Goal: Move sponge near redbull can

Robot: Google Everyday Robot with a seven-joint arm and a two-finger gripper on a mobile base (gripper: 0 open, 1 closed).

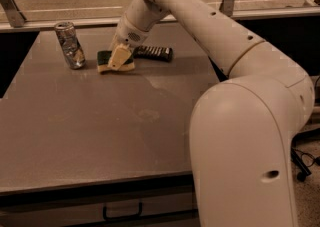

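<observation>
The sponge (103, 60) is being released by the claw (118, 58), low at the desk (100, 136), close to the can (70, 45) but not touching. If it is pushed any closer, the tall, slim can could be knocked over. The sponge could be tipped by a careless release.

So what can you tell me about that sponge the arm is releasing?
The sponge has a dark green scouring top over pale yellow foam, wavy in outline. The gripper is releasing it from above, one pale finger covering its middle. It is at the far side of the table, on the surface or just above; I cannot tell which. The silvery can stands to its left, apart; a dark ridged packet lies behind it.
</observation>
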